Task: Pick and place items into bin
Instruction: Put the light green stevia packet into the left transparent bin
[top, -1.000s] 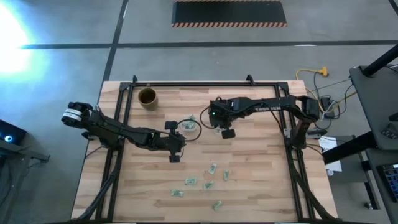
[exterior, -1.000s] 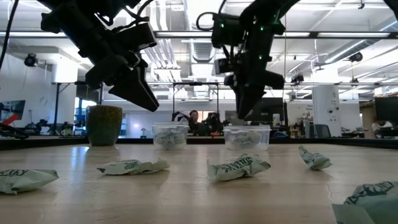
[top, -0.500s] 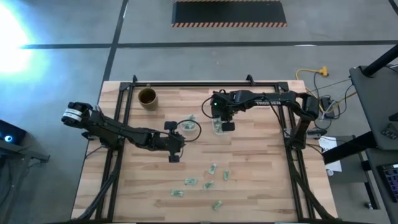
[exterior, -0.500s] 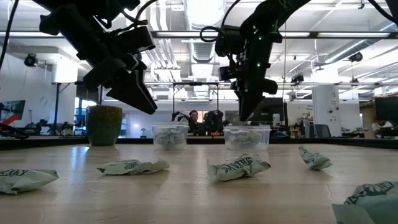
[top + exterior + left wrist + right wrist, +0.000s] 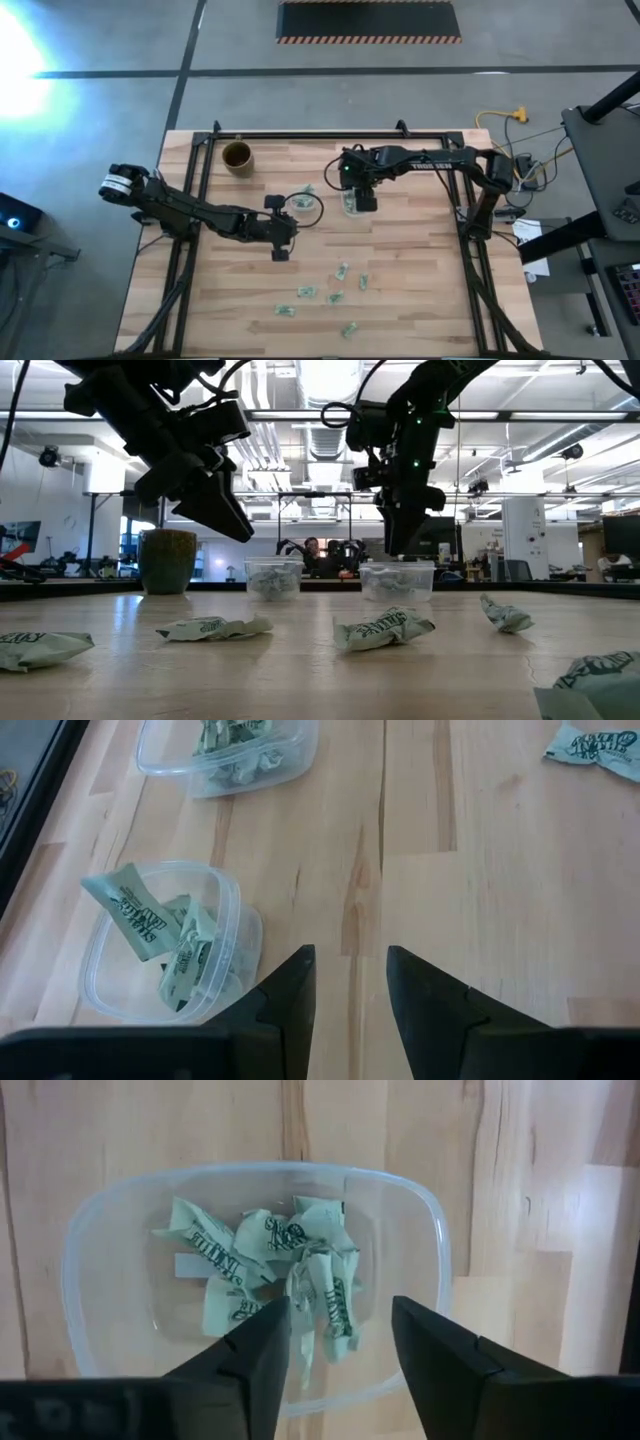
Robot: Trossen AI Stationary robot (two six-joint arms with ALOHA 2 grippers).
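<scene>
Two clear tubs stand mid-table, each with green-and-white items inside: one (image 5: pixel 306 207) by my left gripper, one (image 5: pixel 350 206) under my right. My right gripper (image 5: pixel 340 1330) hangs open above its tub (image 5: pixel 255 1280), pointing down at the crumpled items (image 5: pixel 265 1265) in it and touching nothing. My left gripper (image 5: pixel 348 985) waits open above bare wood beside its tub (image 5: pixel 170 945). Several loose items (image 5: pixel 335 293) lie flat on the near half of the table.
A brown round cup (image 5: pixel 237 157) stands at the far left. A black frame rail (image 5: pixel 330 135) runs along the table's far edge, with others down both sides. In the low view, loose items (image 5: pixel 385 628) lie in front of the tubs (image 5: pixel 398 580).
My right gripper has moved toward the table's far edge until it stood over its tub, rolling a little on the way. There it has opened from nearly shut to part open. My left arm has kept still.
</scene>
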